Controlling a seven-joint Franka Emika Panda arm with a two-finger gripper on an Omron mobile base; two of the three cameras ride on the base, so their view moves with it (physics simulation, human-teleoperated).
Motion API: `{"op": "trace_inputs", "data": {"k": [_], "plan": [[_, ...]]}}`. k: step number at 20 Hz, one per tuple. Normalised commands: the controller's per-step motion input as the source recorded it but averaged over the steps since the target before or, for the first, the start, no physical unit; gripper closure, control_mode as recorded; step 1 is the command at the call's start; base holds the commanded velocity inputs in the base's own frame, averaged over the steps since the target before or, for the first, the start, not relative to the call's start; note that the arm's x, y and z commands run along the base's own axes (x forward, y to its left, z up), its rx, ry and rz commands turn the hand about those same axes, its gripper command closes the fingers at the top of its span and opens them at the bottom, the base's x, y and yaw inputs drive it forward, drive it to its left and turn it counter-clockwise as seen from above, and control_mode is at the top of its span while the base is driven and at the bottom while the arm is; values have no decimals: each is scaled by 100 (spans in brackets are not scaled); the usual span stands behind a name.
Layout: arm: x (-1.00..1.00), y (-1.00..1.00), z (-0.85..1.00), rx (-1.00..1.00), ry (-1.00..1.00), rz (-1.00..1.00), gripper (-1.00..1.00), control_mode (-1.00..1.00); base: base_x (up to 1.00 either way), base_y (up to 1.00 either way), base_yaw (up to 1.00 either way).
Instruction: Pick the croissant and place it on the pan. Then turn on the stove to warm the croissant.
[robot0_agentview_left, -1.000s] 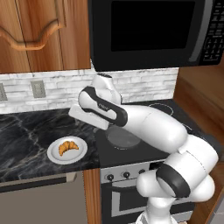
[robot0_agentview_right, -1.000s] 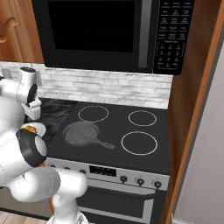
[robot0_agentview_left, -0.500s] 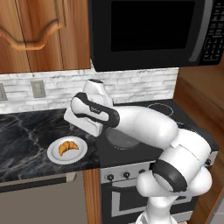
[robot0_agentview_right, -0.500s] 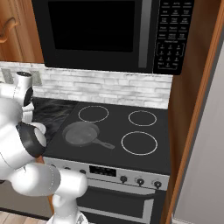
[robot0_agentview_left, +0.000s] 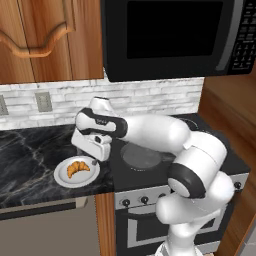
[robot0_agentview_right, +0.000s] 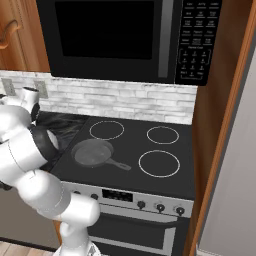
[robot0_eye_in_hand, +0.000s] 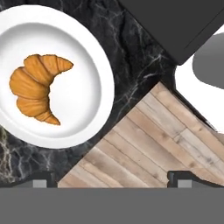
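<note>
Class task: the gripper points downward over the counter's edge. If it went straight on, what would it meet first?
Probably not the croissant. In the hand view the open gripper aims beside the white plate, near the black marble counter edge; it might even pass down to the wooden floor.

So there's a black marble counter (robot0_agentview_left: 30, 165) with a white plate (robot0_agentview_left: 65, 176) sitting flat on it near the front edge; right beside it the black glass stove (robot0_agentview_right: 150, 150) carries the dark pan (robot0_agentview_right: 92, 152) on its front-left burner, handle pointing toward the other front ring.
</note>
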Motion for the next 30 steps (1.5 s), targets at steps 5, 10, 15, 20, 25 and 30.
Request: {"op": "trace_inputs", "data": {"k": [5, 10, 15, 20, 25, 30], "plan": [[29, 10, -16, -5, 16, -3, -100, -100, 0, 0, 0], [22, 21, -18, -13, 5, 0, -100, -100, 0, 0, 0], [5, 23, -21, -18, 0, 0, -100, -100, 0, 0, 0], [4, 14, -15, -7, 0, 0, -100, -100, 0, 0, 0], [9, 1, -9, 0, -5, 0, -100, -100, 0, 0, 0], [2, 0, -18, 0, -9, 2, -100, -100, 0, 0, 0]]}}
